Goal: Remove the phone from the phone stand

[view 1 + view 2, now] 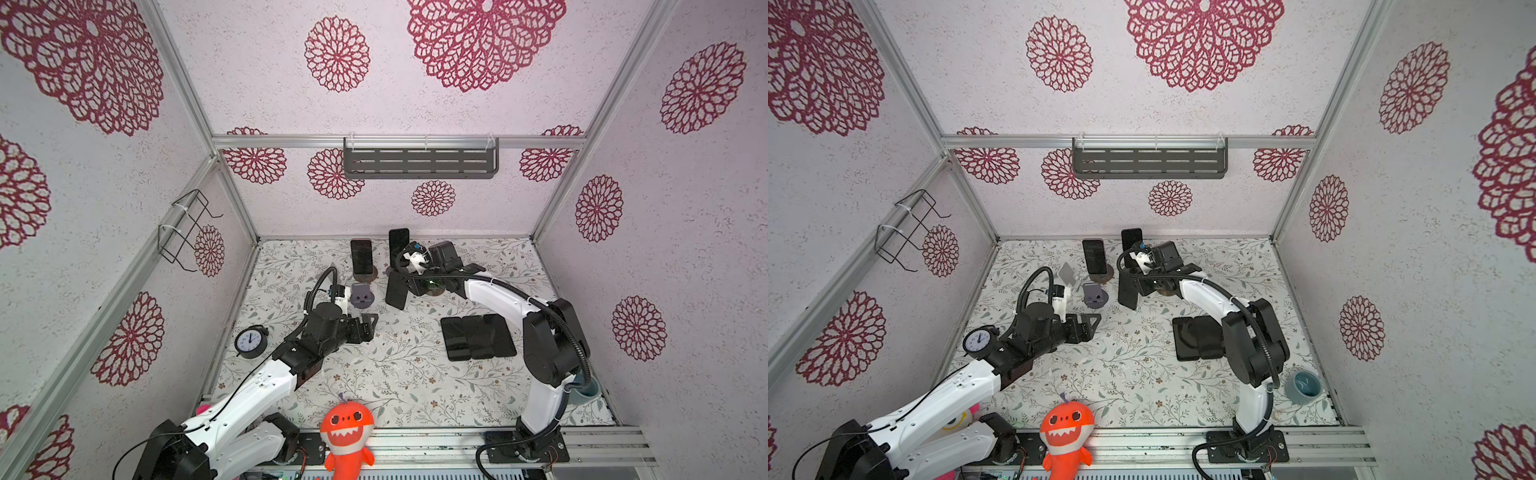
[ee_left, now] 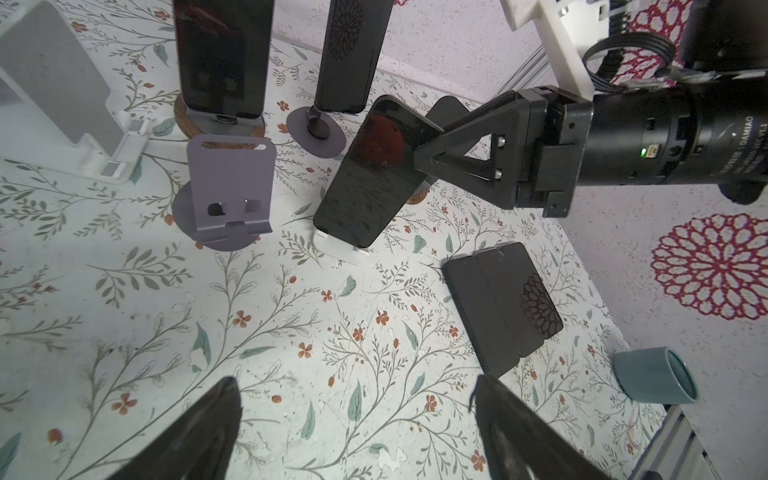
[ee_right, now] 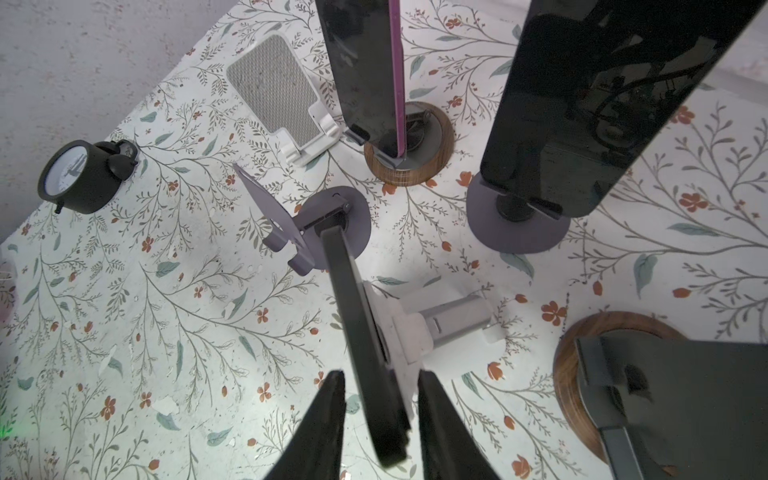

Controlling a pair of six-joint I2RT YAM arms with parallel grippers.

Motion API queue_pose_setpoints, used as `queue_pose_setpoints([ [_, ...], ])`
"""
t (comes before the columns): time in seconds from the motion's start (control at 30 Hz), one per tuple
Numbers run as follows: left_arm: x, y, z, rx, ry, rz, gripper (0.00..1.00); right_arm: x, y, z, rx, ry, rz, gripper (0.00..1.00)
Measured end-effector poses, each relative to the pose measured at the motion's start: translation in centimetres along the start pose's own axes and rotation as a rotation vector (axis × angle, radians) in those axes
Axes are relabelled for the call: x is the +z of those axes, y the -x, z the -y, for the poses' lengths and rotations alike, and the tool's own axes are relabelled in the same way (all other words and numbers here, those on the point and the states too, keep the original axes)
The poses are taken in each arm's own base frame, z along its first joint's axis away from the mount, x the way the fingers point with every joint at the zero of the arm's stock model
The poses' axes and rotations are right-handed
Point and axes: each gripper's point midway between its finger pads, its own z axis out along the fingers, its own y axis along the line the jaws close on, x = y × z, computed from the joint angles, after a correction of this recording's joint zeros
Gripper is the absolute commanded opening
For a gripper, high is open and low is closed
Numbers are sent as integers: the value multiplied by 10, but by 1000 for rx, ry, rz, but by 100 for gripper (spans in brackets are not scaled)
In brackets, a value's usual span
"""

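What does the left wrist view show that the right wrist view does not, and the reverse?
Only left wrist: the right gripper seen whole from outside, the flat phones, the blue cup. Only right wrist: the alarm clock. Both: the phone on the white stand, edge-on between the fingers in the right wrist view, and the empty purple stand.

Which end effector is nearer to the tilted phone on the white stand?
Right. The right end effector straddles the phone, one jaw on each side; the left end effector hangs apart from it.
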Motion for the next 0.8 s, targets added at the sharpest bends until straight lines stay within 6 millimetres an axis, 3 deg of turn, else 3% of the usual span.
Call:
queue_pose_setpoints([
  [0.47,0,0,1,0,-5,1,90,2,-1,2,-10,22,3,10],
  [0.8,10,7,7,1,-30,6,89,-4,-3,0,0,23,-23,6],
])
